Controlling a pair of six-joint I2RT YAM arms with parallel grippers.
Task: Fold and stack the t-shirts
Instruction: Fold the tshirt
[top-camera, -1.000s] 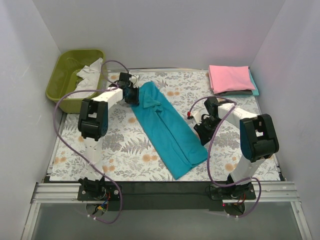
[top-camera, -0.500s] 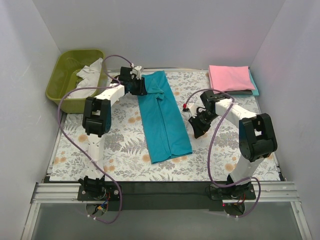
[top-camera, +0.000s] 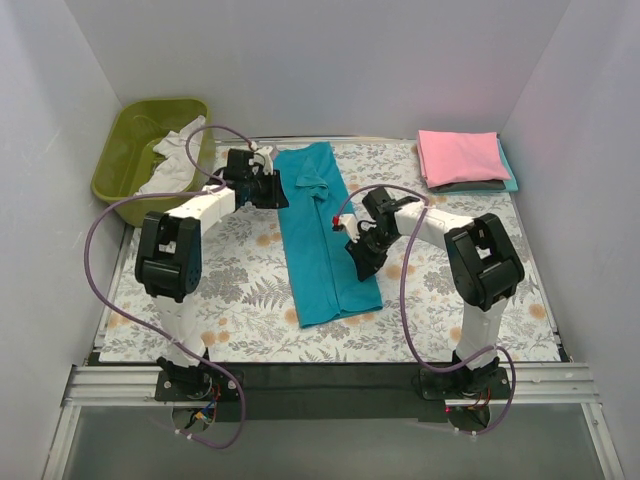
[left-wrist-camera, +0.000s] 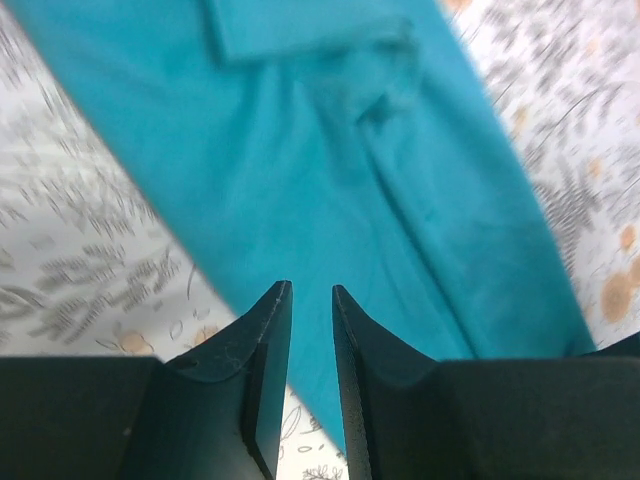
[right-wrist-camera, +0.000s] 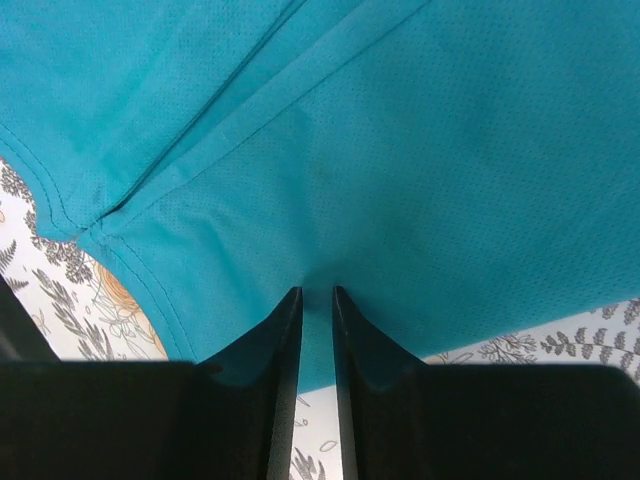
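Note:
The teal t-shirt (top-camera: 322, 235) lies as a long folded strip running front to back in the middle of the table. It fills the left wrist view (left-wrist-camera: 330, 170) and the right wrist view (right-wrist-camera: 350, 130). My left gripper (top-camera: 268, 188) hovers at the shirt's upper left edge, its jaws a narrow gap apart with nothing pinched (left-wrist-camera: 312, 290). My right gripper (top-camera: 362, 262) sits on the shirt's lower right edge, and its tips (right-wrist-camera: 318, 292) are slightly apart with nothing pinched. The pink t-shirt (top-camera: 460, 155) lies folded at the back right.
The pink shirt rests on folded grey and teal cloth (top-camera: 510, 180). The olive-green tub (top-camera: 112, 170) stands at the back left with white cloth (top-camera: 180, 150) in it. The floral table cloth (top-camera: 230, 280) covers the table. White walls close in three sides.
The teal shirt was swung from diagonal to straight. My left gripper then came off its collar end and moved up. My right gripper moved left onto its right edge.

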